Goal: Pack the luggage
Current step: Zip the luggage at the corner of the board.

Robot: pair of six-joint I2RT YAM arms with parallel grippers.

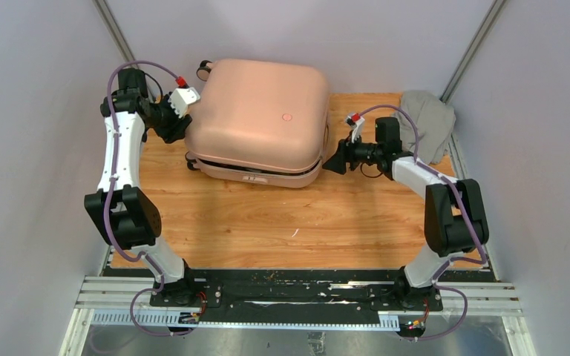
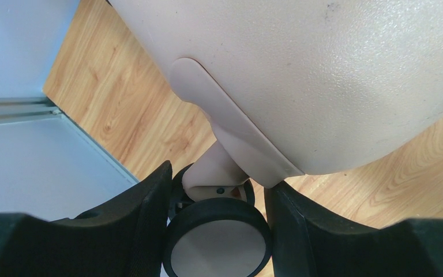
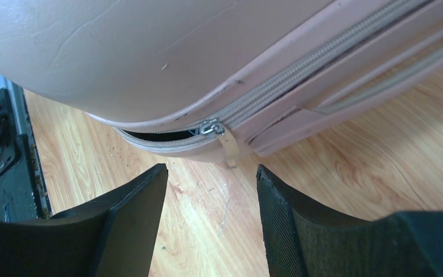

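Note:
The pale pink luggage [image 1: 260, 119] lies flat at the back of the wooden table, its lid down with a narrow dark gap along the front. My left gripper [image 1: 180, 130] is at its left side. In the left wrist view the gripper [image 2: 218, 179] has both fingers against a black caster wheel [image 2: 216, 245] under the shell [image 2: 323, 75]. My right gripper [image 1: 334, 162] is at the right front corner. In the right wrist view it [image 3: 210, 170] is open and empty, just short of the zipper pull [image 3: 226, 141] on the part-open zipper [image 3: 288, 81].
A grey cloth bundle [image 1: 424, 122] lies at the back right, behind my right arm. Grey walls close in on both sides. The wooden table [image 1: 282, 222] stretches in front of the luggage to the black rail [image 1: 297, 285] at the near edge.

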